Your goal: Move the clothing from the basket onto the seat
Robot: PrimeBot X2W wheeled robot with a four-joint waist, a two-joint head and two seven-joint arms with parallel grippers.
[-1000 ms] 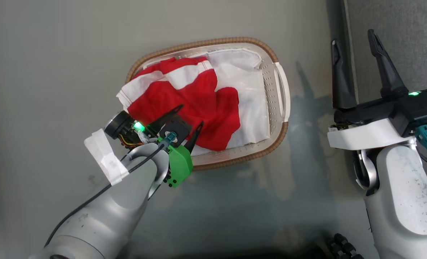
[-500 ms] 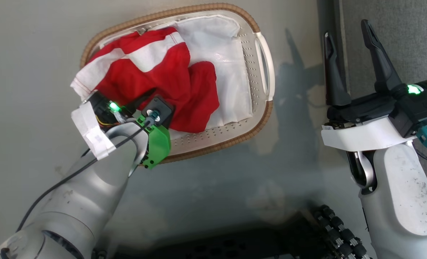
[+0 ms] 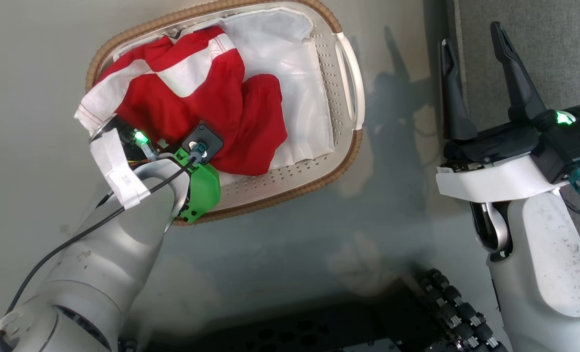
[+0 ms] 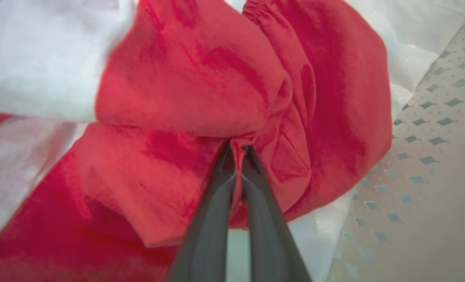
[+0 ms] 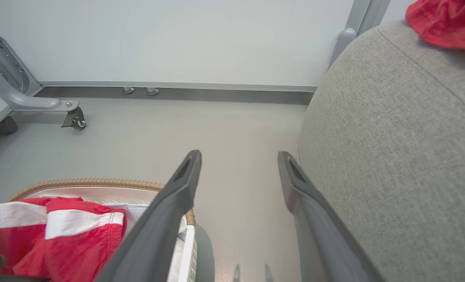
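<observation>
Pale forearms [image 3: 539,254]; green bracket [image 3: 199,188], black cable [image 3: 75,238] — dark-fingered right tool [image 3: 471,35]

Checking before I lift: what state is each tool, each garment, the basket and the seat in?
left tool, shut on a fold of the basket garment.
right tool, open and empty.
basket garment, bunched, lying in the basket.
second garment, lying on the seat.
basket, upright, holding one garment.
seat, one garment on it.

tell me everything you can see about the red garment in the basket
The red garment is bright red, soft-looking cloth with broad white bands, crumpled in a heap. It lies at one end of the basket, on the white liner, with one white edge draped over the rim. The left hand pinches a fold.
</observation>
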